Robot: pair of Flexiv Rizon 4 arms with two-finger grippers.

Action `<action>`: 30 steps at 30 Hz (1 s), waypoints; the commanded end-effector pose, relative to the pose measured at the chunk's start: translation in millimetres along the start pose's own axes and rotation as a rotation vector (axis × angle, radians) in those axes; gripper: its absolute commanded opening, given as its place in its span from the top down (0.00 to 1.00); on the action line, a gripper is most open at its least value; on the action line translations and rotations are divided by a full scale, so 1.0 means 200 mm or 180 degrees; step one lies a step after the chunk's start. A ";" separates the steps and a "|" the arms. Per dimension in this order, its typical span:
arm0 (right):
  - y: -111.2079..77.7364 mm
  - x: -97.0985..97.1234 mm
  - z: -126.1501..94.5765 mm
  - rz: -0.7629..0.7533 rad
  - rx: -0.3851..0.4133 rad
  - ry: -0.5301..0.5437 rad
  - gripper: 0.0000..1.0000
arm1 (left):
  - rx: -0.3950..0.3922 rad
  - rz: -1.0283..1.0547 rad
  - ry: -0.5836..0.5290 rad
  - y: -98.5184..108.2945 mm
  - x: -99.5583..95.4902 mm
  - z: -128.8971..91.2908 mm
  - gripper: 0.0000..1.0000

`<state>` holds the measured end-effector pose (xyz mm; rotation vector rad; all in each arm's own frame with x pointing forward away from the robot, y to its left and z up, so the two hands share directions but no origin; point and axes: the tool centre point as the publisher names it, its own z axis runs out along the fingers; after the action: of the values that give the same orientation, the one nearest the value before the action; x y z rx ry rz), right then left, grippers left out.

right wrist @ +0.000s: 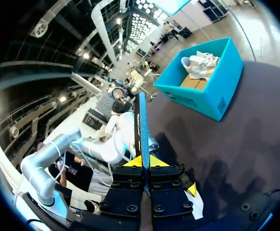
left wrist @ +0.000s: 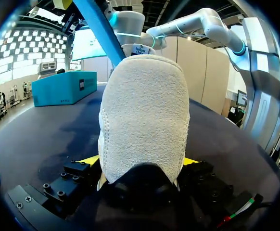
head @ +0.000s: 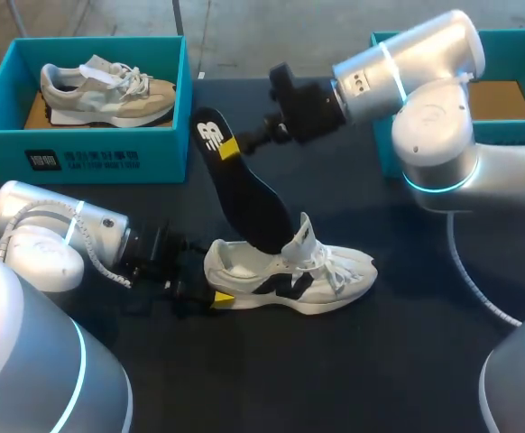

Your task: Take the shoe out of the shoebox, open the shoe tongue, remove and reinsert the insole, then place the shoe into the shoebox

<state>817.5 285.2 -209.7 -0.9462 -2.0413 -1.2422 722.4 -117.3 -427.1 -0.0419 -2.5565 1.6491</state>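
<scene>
- Shoebox holding a beige sneaker was seen well beyond the left gripper; a second shoebox was set behind the right arm.
- White shoe was stood upright on the table, its heel clamped between the left gripper's fingers.
- Black insole was pinched at its upper end by the right gripper, closed on it; its lower end was at the shoe's opening, below that gripper.
</scene>
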 end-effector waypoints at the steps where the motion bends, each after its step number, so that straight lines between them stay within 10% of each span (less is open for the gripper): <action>1: 0.01 0.01 0.00 0.0005 0.0014 -0.0019 1.00 | -0.0009 -0.0001 -0.0001 0.02 -0.01 0.02 1.00; 11: 0.01 0.01 0.00 0.0005 0.0014 -0.0019 1.00 | -0.0009 -0.0001 -0.0001 0.02 -0.01 0.02 1.00; 30: 0.23 0.21 -0.38 0.0084 -0.0241 -0.0179 1.00 | -0.0009 -0.0001 -0.0001 0.02 -0.01 0.02 1.00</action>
<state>845.3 256.3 -135.7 -1.0260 -2.0178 -1.2960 722.4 -117.3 -427.1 -0.0419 -2.5565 1.6491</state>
